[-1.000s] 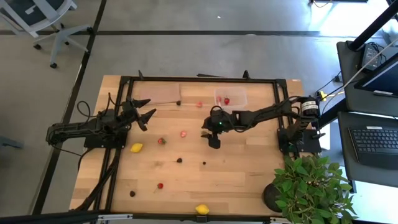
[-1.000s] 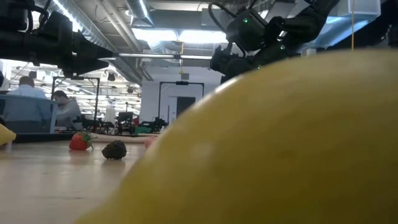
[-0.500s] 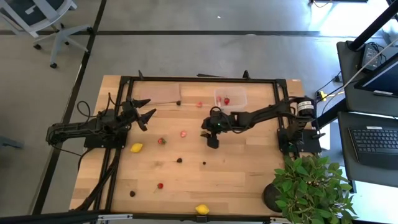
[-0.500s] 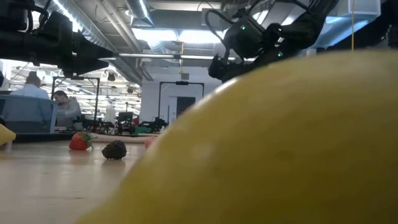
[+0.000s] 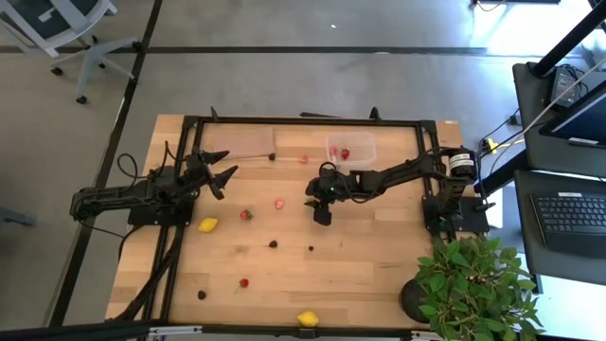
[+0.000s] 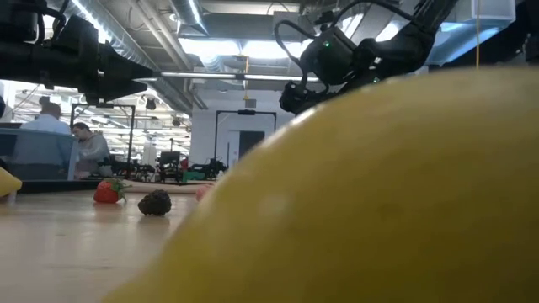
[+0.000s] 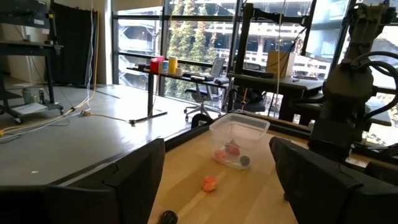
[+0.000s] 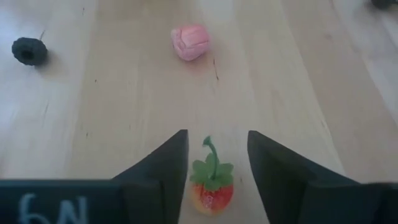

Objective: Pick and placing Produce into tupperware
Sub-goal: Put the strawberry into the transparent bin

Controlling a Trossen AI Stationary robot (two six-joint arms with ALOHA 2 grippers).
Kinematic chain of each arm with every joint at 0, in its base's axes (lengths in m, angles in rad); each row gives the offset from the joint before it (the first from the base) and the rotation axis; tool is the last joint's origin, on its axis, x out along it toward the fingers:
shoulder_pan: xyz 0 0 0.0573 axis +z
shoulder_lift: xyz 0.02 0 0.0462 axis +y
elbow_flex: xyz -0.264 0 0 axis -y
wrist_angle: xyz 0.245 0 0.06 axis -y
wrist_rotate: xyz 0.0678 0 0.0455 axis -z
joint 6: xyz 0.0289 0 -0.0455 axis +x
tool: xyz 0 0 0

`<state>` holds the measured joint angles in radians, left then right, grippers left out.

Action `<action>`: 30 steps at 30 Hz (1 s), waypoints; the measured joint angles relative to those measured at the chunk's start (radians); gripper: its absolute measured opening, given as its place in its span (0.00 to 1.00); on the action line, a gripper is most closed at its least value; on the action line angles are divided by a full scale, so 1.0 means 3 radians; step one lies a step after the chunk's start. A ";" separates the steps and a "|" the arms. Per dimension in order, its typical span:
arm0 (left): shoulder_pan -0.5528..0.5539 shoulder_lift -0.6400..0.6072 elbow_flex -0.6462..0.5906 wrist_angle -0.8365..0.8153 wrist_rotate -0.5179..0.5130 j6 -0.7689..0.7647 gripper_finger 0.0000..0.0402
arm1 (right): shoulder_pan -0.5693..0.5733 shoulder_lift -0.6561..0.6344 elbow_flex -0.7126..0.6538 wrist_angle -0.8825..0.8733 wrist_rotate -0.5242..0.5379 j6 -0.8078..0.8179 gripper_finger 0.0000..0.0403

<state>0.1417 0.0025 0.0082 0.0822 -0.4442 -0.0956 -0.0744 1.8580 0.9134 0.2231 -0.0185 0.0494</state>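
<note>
The clear tupperware (image 5: 351, 150) stands at the table's far side with a red piece inside; the left wrist view shows the tupperware (image 7: 239, 138) holding red pieces and a dark one. Produce is scattered on the wood: two lemons (image 5: 207, 224) (image 5: 307, 319), strawberries (image 5: 245, 215) (image 5: 243, 282), a pink piece (image 5: 279, 203) and dark berries (image 5: 273, 243). My right gripper (image 5: 320, 210) hovers open mid-table. In its wrist view a strawberry (image 8: 212, 186) lies in the gap of that gripper (image 8: 214, 140), touching neither finger. My left gripper (image 5: 223, 175) waits open at the left.
A flat brown sheet (image 5: 241, 142) lies at the far left beside the tub. A potted plant (image 5: 469, 279) stands off the near right corner. A lemon (image 6: 379, 194) right at the low camera blocks most of that view. People sit in the room behind.
My right gripper has drifted slightly toward the table's left, closing partway and sinking a little. No produce has moved.
</note>
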 joint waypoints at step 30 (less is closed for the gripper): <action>0.0000 0.0000 0.0000 0.0000 0.0001 0.0001 0.72 | -0.0001 0.0000 0.0000 -0.0010 -0.0005 -0.0015 0.26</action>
<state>0.1417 0.0025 0.0082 0.0822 -0.4438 -0.0952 -0.0746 1.8580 0.9134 0.2199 -0.0200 0.0448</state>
